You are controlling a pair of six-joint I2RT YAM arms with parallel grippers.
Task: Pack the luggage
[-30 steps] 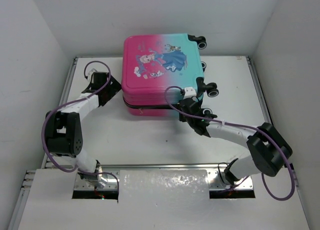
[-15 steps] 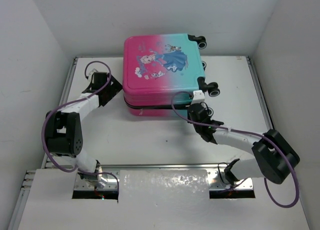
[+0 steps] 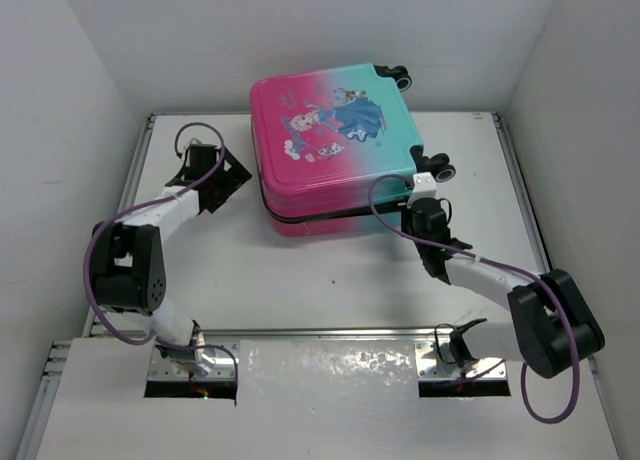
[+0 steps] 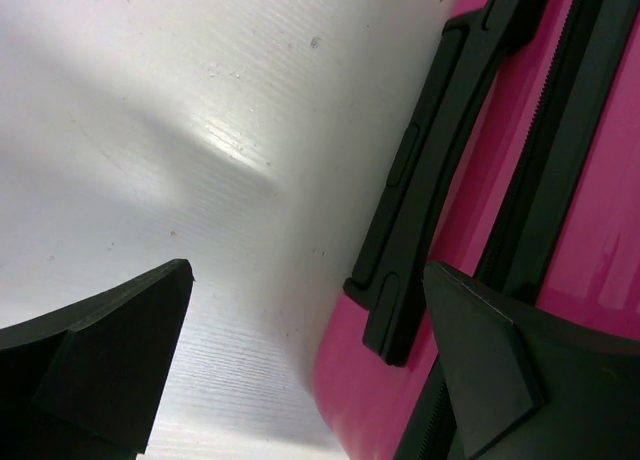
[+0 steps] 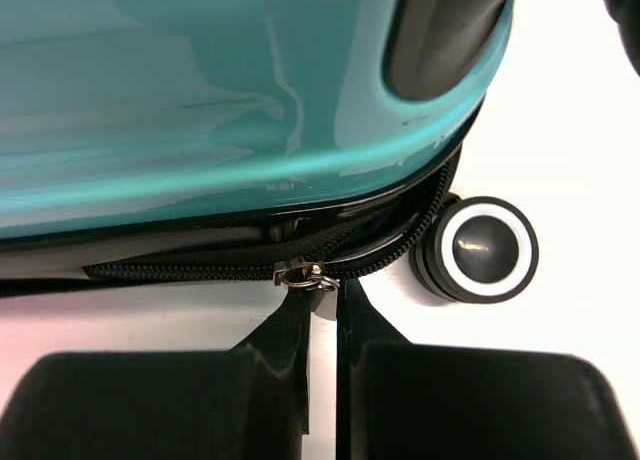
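Note:
The luggage (image 3: 330, 145) lies flat on the white table (image 3: 300, 280), printed face up, pink shell on the left fading to teal on the right. My right gripper (image 3: 413, 196) sits at its near right corner. In the right wrist view the right gripper (image 5: 322, 302) is shut on the small metal zipper pull (image 5: 305, 275), just below the teal shell (image 5: 200, 110) and beside a black wheel (image 5: 487, 248). The zipper track runs open to the left of the slider. My left gripper (image 3: 238, 176) stands open beside the pink side (image 4: 380, 400), near the black side handle (image 4: 420, 180), holding nothing.
White walls close in on the table at the left, right and back. The luggage's wheels (image 3: 440, 168) stick out on its right side. A metal rail (image 3: 320, 332) runs along the near edge by the arm bases.
My right gripper has shut on the zipper pull and slid right along the front edge to the wheel corner. The luggage has shifted and turned slightly to the right. The left gripper stays open.

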